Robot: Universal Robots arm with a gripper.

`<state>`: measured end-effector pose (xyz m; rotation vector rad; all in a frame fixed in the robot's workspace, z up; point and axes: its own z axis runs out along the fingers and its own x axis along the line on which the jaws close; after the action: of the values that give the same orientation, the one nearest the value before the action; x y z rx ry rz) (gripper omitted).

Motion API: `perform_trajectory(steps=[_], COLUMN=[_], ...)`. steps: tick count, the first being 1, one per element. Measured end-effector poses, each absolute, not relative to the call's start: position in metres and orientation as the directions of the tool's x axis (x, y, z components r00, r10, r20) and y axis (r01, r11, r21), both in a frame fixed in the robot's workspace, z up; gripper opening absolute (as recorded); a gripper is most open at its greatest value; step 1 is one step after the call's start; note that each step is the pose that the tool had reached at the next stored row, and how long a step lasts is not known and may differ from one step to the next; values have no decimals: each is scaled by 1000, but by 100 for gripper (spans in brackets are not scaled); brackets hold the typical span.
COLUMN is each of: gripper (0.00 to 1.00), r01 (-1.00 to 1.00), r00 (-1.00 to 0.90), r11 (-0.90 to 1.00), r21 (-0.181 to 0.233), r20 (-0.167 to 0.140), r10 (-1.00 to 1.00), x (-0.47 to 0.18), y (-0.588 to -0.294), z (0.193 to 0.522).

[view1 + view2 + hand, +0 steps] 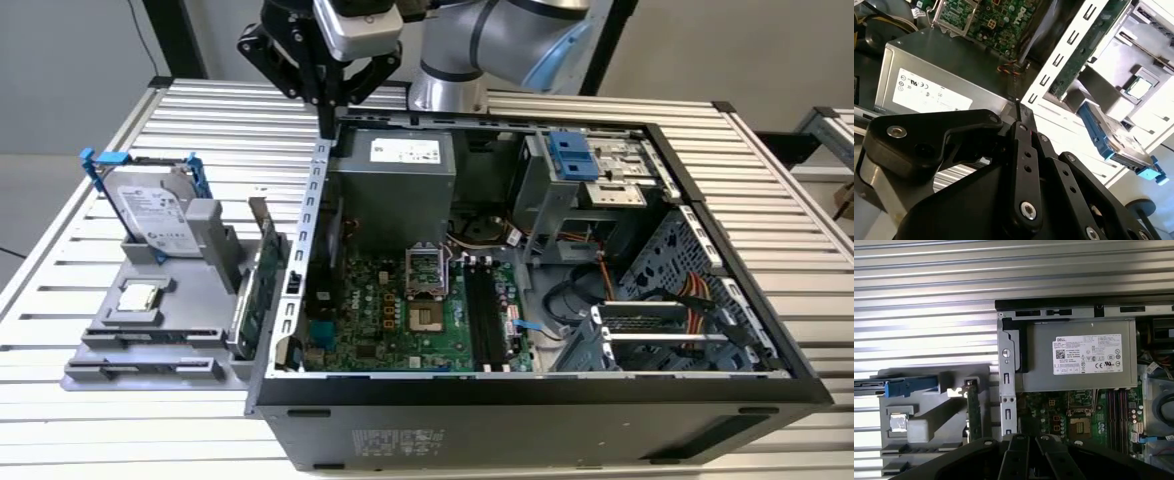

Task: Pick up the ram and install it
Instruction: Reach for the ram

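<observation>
My black gripper (327, 125) hangs above the back corner of the open computer case (534, 385), on the exterior view's left, over the case wall beside the grey power supply (387, 170). Its fingers are pressed together into one thin tip with nothing between them, as the second wrist view also shows (1021, 114). The ram is the upright green card in the grey parts holder. The dark memory slots (483, 315) on the green motherboard (387, 320) lie well forward of the gripper; the first wrist view shows these slots (1118, 412) as bare dark strips.
A grey parts holder (160, 330) stands on the slatted table (80, 200) at the exterior view's left. It carries a silver hard drive in a blue frame (150, 215), a processor chip (140, 297) and an upright green card (270, 265). Drive cages and cables fill the case's right half.
</observation>
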<state>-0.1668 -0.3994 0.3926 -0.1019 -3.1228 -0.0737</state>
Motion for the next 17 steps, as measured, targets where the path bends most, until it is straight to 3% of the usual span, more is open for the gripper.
perform_trajectory(steps=[17], gripper=[0], r01=[62], r00=[-998], r11=[997], r21=[47], r20=[18], r10=[61], x=[-189], y=[-399], z=[393])
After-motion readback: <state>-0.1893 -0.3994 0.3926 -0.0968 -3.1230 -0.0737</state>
